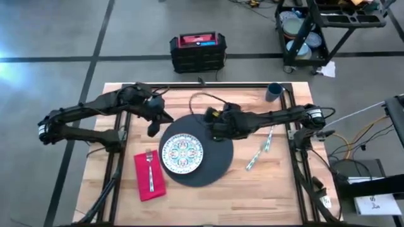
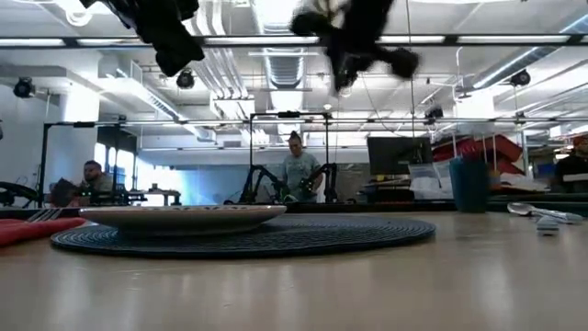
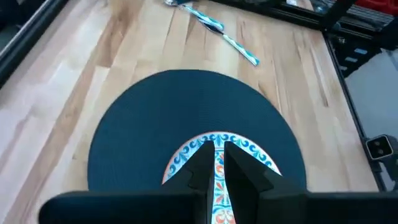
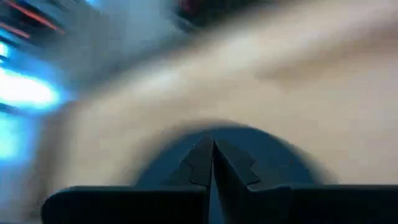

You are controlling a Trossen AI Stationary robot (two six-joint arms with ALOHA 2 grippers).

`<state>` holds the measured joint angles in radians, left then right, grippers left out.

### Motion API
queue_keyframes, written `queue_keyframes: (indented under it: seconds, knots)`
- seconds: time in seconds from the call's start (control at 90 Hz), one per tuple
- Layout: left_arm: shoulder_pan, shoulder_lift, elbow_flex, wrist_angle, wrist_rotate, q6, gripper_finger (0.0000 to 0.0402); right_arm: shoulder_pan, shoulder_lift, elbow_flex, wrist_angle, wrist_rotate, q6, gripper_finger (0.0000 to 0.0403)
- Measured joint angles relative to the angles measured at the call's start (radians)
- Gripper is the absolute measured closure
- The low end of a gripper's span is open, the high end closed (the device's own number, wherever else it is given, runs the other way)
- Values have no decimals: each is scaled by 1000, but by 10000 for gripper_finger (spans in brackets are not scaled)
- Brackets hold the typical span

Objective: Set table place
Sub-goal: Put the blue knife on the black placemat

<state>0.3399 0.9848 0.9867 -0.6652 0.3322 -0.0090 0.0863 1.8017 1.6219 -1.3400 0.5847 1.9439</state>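
A round dark mat (image 1: 211, 161) lies mid-table with a patterned white plate (image 1: 182, 152) on its left part. Left of it a red napkin (image 1: 149, 176) lies flat with a fork (image 1: 150, 162) on top. Two more pieces of cutlery (image 1: 260, 150) lie right of the mat, and a dark blue cup (image 1: 274, 92) stands at the far right. My left gripper (image 1: 153, 129) hangs shut above the table by the mat's far left edge; its wrist view looks down on the mat (image 3: 186, 106) and plate (image 3: 245, 149). My right gripper (image 1: 214, 129) is shut above the mat's far edge. Both are well clear of the table in the low view.
Black rail frames (image 1: 113, 164) run along the table's left and right sides. A black and red case (image 1: 197, 52) sits on the floor beyond the far edge, and a cart (image 1: 322, 25) stands far right. Bare wood (image 1: 265, 195) shows near the front edge. People sit and stand in the room behind.
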Motion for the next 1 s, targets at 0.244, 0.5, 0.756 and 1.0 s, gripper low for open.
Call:
queue_keyframes:
  seconds: [0.244,0.5,0.756,1.0]
  knots:
    - [-32,18,-19,-8,2,4,381,138,-3,-122,-74,-206,35,403]
    - [-50,82,-30,-3,1,-15,381,203,37,-355,228,-277,107,403]
    - [-59,136,-30,15,1,-79,381,291,35,-430,212,-327,170,403]
    - [-67,175,-30,35,1,-93,381,376,37,-511,266,-394,199,403]
